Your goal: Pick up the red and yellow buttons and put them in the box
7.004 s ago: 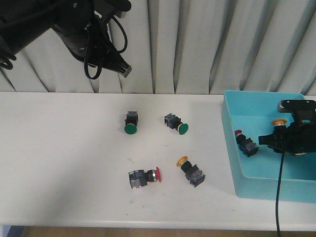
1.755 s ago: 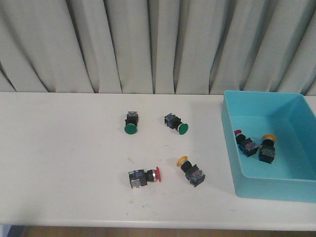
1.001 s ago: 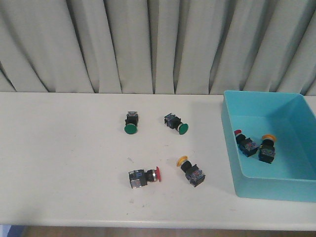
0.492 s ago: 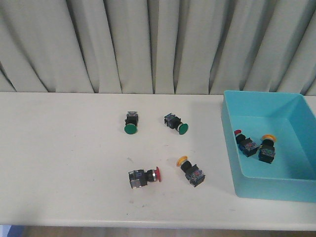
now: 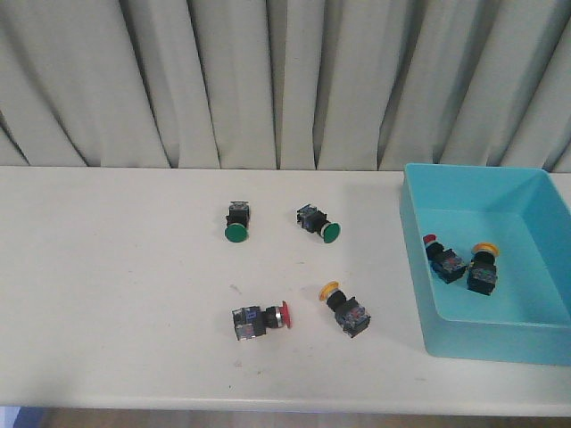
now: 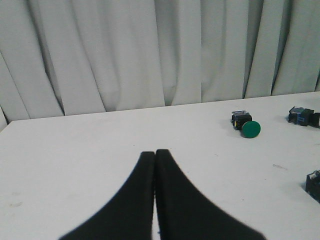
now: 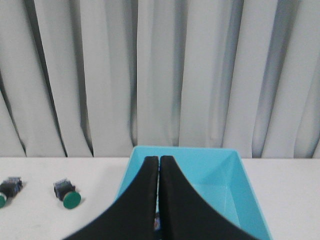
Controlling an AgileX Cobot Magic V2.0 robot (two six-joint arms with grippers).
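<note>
A red button (image 5: 260, 319) and a yellow button (image 5: 346, 308) lie on the white table near its front. The turquoise box (image 5: 417, 267) at the right holds a second red button (image 5: 443, 259) and a second yellow button (image 5: 483, 269). Neither arm shows in the front view. My left gripper (image 6: 154, 152) is shut and empty, well above bare table, with a green button (image 6: 246, 124) far ahead of it. My right gripper (image 7: 159, 159) is shut and empty, in front of the box (image 7: 235, 175).
Two green-capped buttons (image 5: 235, 220) (image 5: 319, 223) lie at mid table, and both show in the right wrist view (image 7: 66, 193) (image 7: 7, 189). A black button body (image 6: 314, 183) is cut off by the left wrist view's border. Grey curtains hang behind the table.
Seven seconds ago both arms were in the front view, the right one over the box at a yellow button. Both have left that view; the yellow button lies in the box. Nothing on the table moved lately.
</note>
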